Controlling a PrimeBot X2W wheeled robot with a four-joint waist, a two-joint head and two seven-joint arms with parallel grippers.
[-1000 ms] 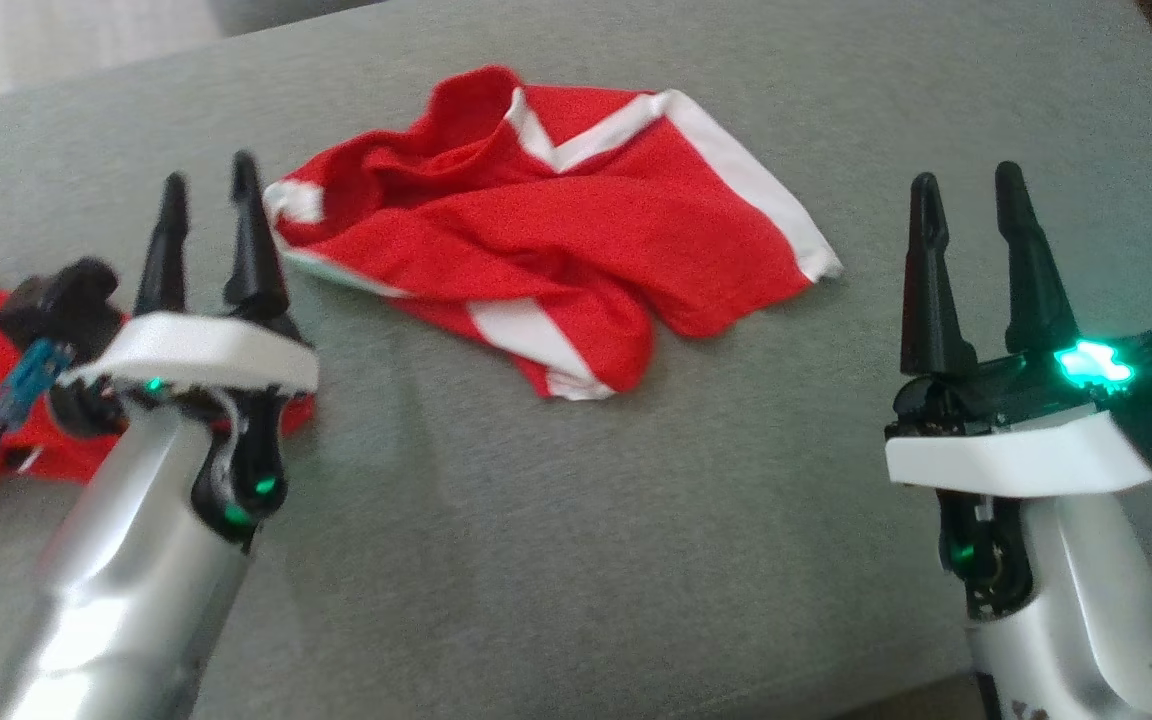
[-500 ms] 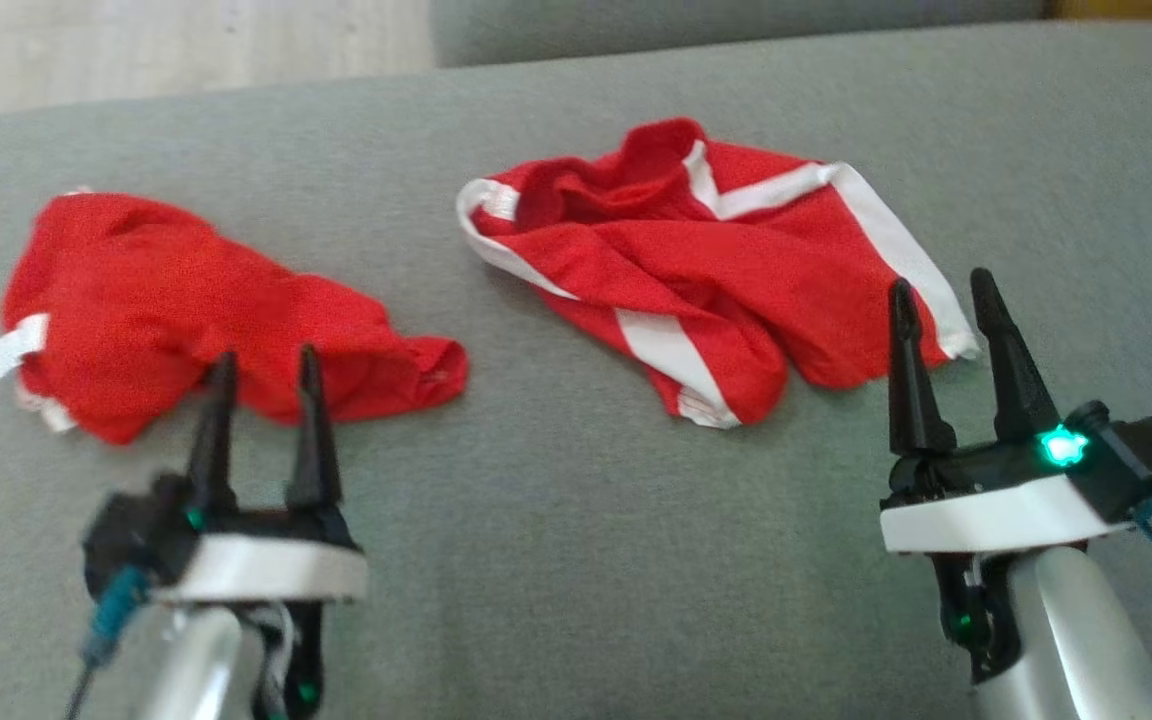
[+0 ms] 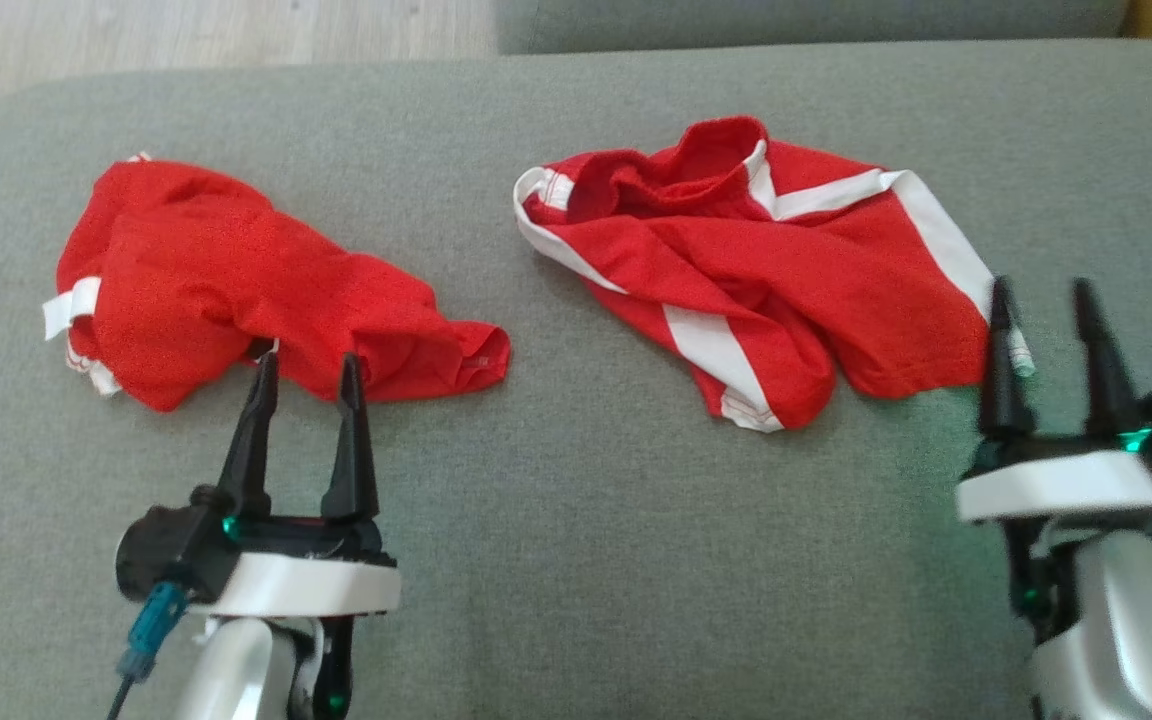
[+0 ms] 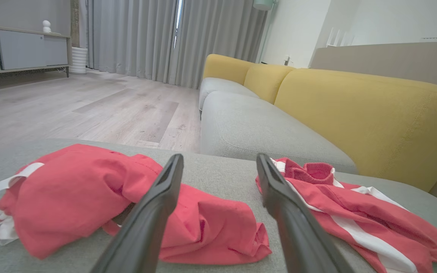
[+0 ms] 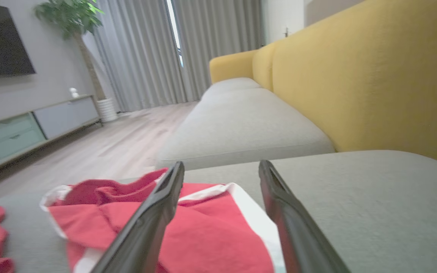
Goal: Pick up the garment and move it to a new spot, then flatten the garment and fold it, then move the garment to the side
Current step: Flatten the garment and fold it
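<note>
A crumpled red garment with white stripes (image 3: 766,290) lies right of centre on a grey fabric sofa cushion (image 3: 586,560) in the head view. A second rumpled red garment with white trim (image 3: 236,290) sits apart at the left. The left gripper (image 3: 308,362), lower left, and right gripper (image 3: 1041,285), lower right, show fingers spread wide, gripping nothing.
</note>
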